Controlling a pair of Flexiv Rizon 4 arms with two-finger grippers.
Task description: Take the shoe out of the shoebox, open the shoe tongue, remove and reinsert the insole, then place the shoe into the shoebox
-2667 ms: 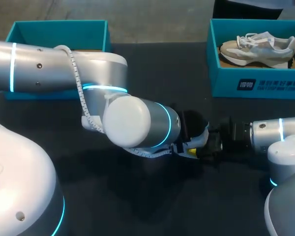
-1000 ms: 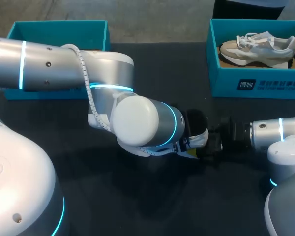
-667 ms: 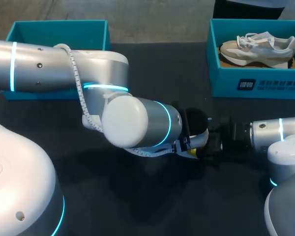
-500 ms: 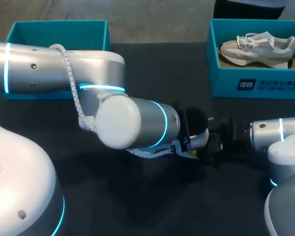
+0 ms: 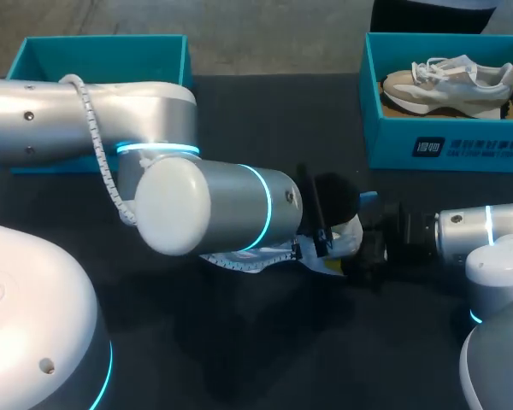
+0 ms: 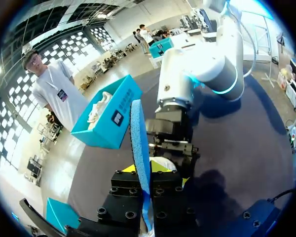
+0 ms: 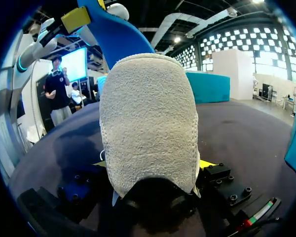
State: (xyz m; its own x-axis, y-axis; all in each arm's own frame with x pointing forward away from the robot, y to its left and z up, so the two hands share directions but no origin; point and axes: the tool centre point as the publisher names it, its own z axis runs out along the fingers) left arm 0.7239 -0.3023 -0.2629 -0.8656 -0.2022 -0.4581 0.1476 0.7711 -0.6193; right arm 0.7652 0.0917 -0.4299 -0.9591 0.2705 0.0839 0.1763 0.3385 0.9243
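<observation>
dark table (image 5: 265, 111) w/ shoe (image 5: 449, 84) in far-rt shoebox (image 5: 445, 145)

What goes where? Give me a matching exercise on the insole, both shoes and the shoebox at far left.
1. blue insole
2. fleecy-heeled shoe
3. laced beige shoe
4. left shoebox

A. inside right shoebox
B. clamped in right end effector
C. clamped in left end effector
D. partly hidden by left arm

Pairs: 1-C, 2-B, 3-A, 4-D.
</observation>
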